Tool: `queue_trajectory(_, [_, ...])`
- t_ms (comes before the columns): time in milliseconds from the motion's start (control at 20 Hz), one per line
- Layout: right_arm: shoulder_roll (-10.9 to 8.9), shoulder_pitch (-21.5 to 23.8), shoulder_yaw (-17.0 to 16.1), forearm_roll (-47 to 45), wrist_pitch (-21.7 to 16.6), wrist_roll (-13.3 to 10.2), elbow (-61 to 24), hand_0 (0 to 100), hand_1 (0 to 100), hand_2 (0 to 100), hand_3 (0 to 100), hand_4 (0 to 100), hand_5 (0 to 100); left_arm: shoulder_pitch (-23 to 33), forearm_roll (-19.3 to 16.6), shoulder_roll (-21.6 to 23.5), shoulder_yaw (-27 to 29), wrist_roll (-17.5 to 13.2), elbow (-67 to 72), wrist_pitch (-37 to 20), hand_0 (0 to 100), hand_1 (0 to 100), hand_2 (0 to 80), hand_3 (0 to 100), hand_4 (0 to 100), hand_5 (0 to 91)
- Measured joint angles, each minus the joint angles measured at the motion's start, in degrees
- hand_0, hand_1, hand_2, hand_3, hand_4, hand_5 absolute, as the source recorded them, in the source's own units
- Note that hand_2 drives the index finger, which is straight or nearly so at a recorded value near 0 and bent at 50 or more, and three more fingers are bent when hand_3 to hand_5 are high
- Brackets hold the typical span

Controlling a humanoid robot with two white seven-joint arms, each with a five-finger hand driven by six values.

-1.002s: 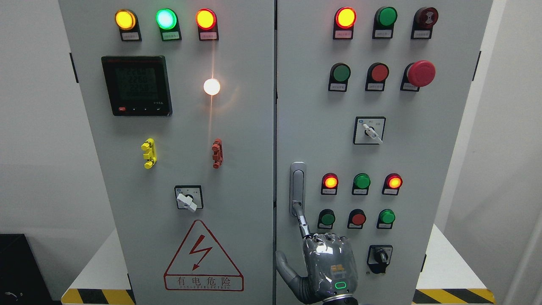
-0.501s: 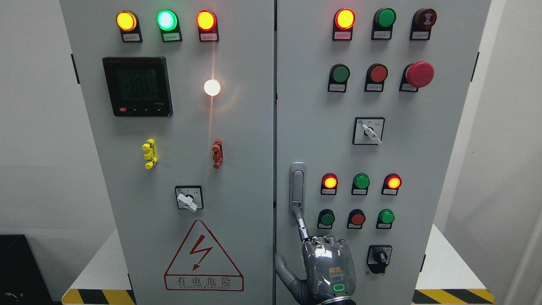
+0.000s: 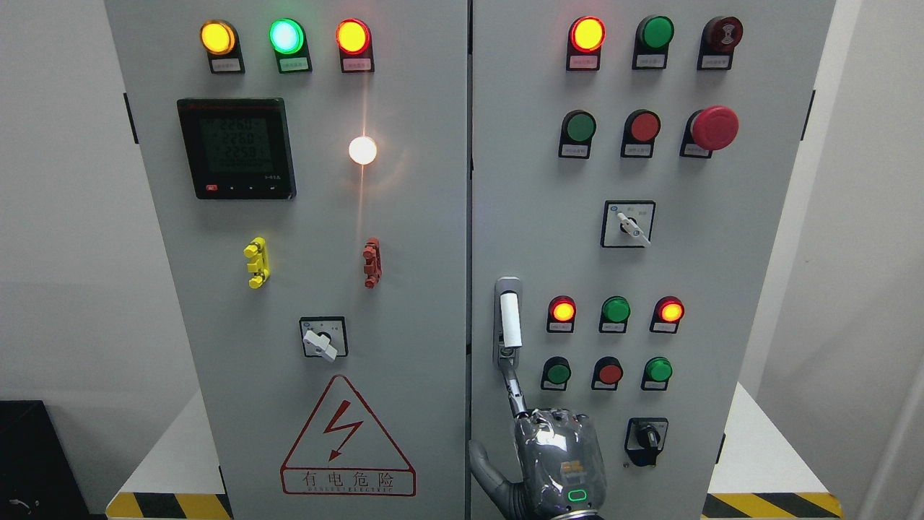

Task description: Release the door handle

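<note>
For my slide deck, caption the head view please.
Right hand presses one extended finger at the base of the silver door handle on the grey electrical cabinet.

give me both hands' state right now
Right hand: index finger out, tip touching the bottom of the door handle; grasping nothing.
Left hand: not in view.

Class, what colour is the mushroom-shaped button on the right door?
Red, clearest in the head view.
</note>
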Motion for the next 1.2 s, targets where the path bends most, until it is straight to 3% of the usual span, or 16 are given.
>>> queue_trajectory(1202, [-0.11, 0.03, 0.25, 0.59, 0.28, 0.17, -1.14, 40, 25, 13, 100, 100, 100, 0.0, -0.01, 0.0, 0.0, 0.0, 0.0, 0.0, 12, 56, 0.0, 0, 0, 0.0])
